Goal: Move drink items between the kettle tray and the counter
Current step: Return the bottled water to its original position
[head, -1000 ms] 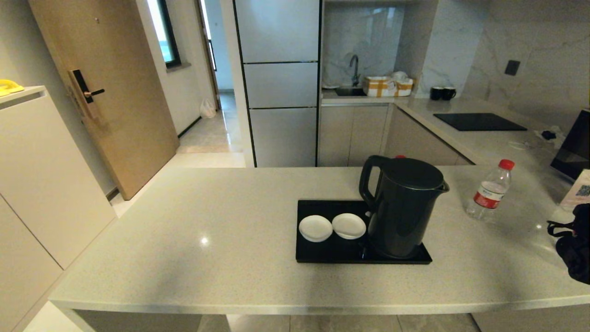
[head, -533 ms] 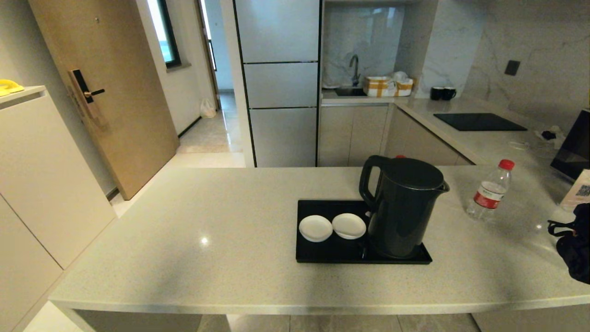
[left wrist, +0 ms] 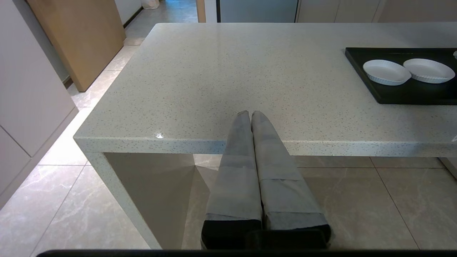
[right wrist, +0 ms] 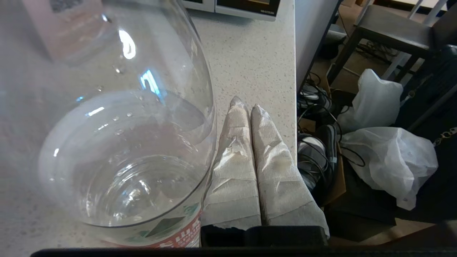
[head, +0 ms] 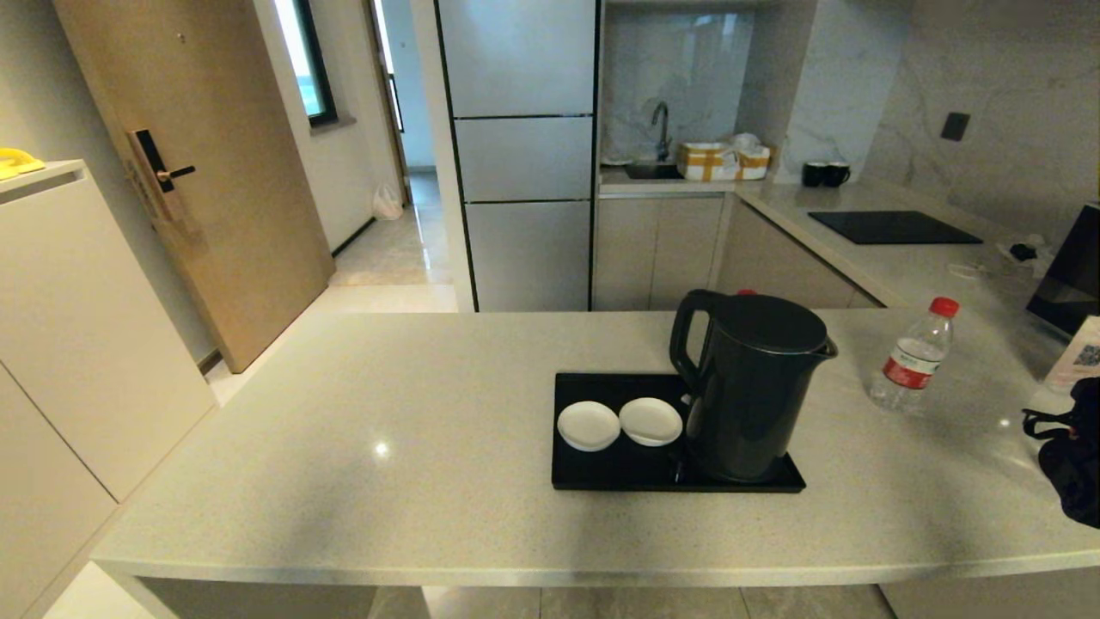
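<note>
One drink item, a clear bottle (head: pixel 911 357) with a red cap and red-and-white label, stands on the counter (head: pixel 387 404) to the right of the kettle tray (head: pixel 601 478). A bit of red (head: pixel 746 292) peeks from behind the kettle (head: pixel 752 387). In the right wrist view a clear bottle (right wrist: pixel 121 150) stands right beside my right gripper (right wrist: pixel 246 105), which is shut and empty near the counter's right edge. My right arm (head: pixel 1070 468) shows at the far right. My left gripper (left wrist: pixel 251 113) is shut and empty over the counter's near edge, left of the tray (left wrist: pixel 410 93).
Two white coasters (head: pixel 588 425) (head: pixel 650 420) lie on the tray left of the kettle. A card (head: pixel 1074 357) and a dark appliance (head: pixel 1070 266) stand at the far right. A cooktop (head: pixel 894 227) lies behind. Bags (right wrist: pixel 389 164), cables and a chair (right wrist: pixel 392 21) sit past the counter's edge.
</note>
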Robot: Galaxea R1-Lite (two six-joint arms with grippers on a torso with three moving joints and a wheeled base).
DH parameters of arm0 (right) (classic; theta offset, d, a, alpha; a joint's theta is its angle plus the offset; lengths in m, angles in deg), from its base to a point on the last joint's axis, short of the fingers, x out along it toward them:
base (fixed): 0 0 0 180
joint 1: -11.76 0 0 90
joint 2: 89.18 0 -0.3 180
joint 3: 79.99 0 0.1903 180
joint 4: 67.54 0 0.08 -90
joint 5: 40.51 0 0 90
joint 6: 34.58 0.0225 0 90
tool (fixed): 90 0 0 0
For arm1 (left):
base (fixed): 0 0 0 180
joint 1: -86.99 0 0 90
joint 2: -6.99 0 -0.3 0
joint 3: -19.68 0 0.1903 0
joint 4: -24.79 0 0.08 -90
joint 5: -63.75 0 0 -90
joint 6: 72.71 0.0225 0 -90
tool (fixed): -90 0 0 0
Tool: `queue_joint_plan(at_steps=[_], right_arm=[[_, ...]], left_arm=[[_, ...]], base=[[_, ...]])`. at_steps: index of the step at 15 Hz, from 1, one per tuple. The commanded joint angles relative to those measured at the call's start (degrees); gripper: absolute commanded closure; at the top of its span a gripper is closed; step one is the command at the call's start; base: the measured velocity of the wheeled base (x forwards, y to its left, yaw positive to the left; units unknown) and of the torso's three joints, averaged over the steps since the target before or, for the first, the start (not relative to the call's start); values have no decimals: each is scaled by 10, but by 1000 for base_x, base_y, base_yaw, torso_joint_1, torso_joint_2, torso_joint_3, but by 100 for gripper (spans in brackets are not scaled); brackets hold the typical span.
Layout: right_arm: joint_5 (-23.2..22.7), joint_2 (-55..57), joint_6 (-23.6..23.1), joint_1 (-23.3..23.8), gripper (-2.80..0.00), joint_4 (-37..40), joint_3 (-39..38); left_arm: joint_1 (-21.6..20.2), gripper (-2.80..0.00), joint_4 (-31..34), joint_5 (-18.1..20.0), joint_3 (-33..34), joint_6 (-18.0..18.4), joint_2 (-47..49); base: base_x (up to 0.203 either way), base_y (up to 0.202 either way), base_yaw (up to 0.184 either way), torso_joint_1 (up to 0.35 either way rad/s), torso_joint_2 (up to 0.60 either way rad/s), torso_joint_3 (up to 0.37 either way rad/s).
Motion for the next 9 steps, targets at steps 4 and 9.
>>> queue_joint_plan(at_steps=[4, 9], right_arm=[[5, -2, -3, 0, 0, -2, 0], [3, -7, 0, 0, 0, -2, -1]], left_arm=[[0, 0, 0, 0, 0, 0, 0], [0, 0, 0, 0, 0, 0, 0]], base=[[0, 0, 0, 0, 0, 0], [0, 0, 0, 0, 0, 0]])
